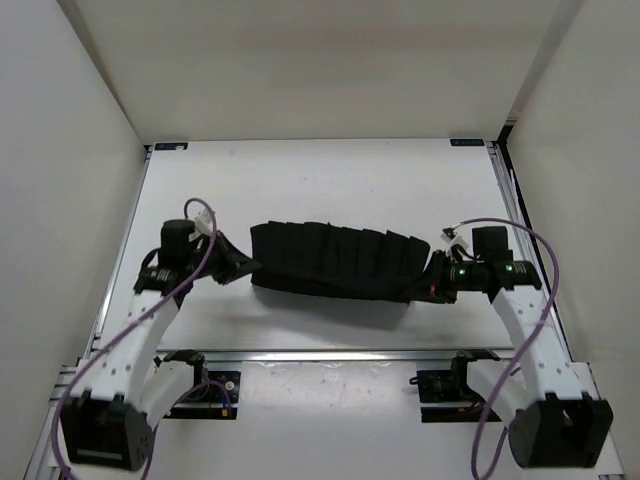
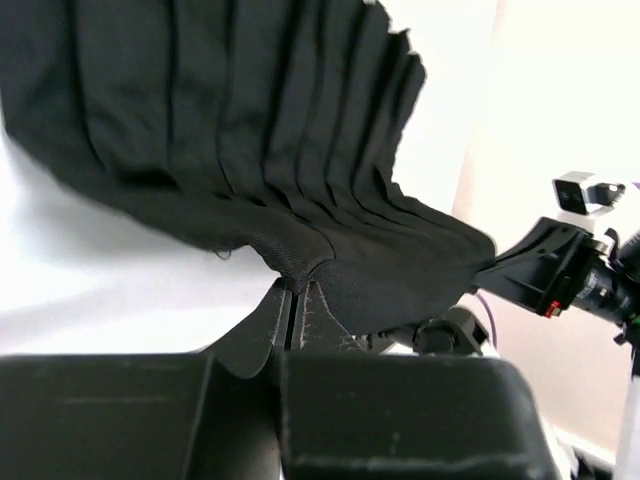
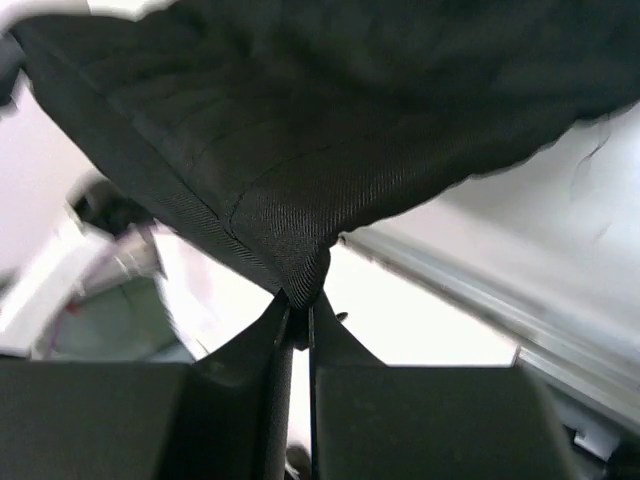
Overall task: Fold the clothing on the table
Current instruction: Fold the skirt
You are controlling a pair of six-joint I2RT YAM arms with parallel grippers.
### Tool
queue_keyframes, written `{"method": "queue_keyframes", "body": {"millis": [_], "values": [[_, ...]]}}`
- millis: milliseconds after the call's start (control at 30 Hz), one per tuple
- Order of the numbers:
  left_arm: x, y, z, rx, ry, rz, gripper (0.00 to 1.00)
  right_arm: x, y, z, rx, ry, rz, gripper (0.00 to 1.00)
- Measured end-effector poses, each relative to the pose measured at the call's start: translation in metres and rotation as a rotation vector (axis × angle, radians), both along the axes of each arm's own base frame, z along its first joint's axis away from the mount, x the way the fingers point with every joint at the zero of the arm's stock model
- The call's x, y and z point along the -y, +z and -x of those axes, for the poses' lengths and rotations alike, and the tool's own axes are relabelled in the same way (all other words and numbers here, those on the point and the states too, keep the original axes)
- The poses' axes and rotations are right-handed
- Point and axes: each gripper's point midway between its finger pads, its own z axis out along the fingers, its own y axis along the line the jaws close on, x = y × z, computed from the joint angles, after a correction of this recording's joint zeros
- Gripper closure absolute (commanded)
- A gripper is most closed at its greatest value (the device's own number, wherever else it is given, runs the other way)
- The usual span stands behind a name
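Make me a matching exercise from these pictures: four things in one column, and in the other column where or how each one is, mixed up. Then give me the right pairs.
Column one:
1. left gripper
2. right gripper
3. clothing
4. table

Column two:
A. white and flat, underneath everything
B. shut on the right end of the black fabric
C. black and pleated, stretched out between the two arms
D. shut on the left end of the black fabric

Pairs: 1-D, 2-B, 3-C, 4-A
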Motion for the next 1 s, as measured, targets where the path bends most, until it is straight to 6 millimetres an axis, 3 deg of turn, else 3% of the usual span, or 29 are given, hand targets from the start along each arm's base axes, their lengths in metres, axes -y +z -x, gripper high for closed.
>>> {"method": "queue_keyframes", "body": {"millis": [167,367,533,600,700,733,767,900,1000], "values": [[0.01,-0.026,-0.047,-0.141,-0.005,-0.037,1.0,0.017,-0.02,-0.06,-0.068,-0.143,-0.084,0.99],[0.016,-0.059,-0.097,-0.217,0.015,-0.077,1.0,0.017,-0.046,-0.106,-0.089,-0.167,-0.147,0.97],[0.019,-0.086,-0.122,-0.254,0.03,-0.103,0.97,0.019,-0.056,-0.145,-0.093,-0.175,-0.177,0.89],[0.023,-0.094,-0.136,-0.247,0.035,-0.101,0.78,0.022,-0.059,-0.164,-0.084,-0.183,-0.19,0.81],[0.025,-0.104,-0.16,-0.22,0.06,-0.099,0.3,0.029,-0.064,-0.196,-0.055,-0.208,-0.203,0.65],[0.025,-0.105,-0.17,-0.208,0.066,-0.105,0.2,0.032,-0.064,-0.208,-0.038,-0.216,-0.207,0.57],[0.026,-0.104,-0.184,-0.198,0.075,-0.107,0.08,0.034,-0.064,-0.219,-0.026,-0.225,-0.211,0.41],[0.033,-0.076,-0.249,-0.073,0.107,-0.087,0.03,0.041,-0.054,-0.266,0.069,-0.247,-0.247,0.36],[0.036,-0.046,-0.268,0.013,0.114,-0.061,0.06,0.043,-0.038,-0.28,0.152,-0.257,-0.25,0.35]]}}
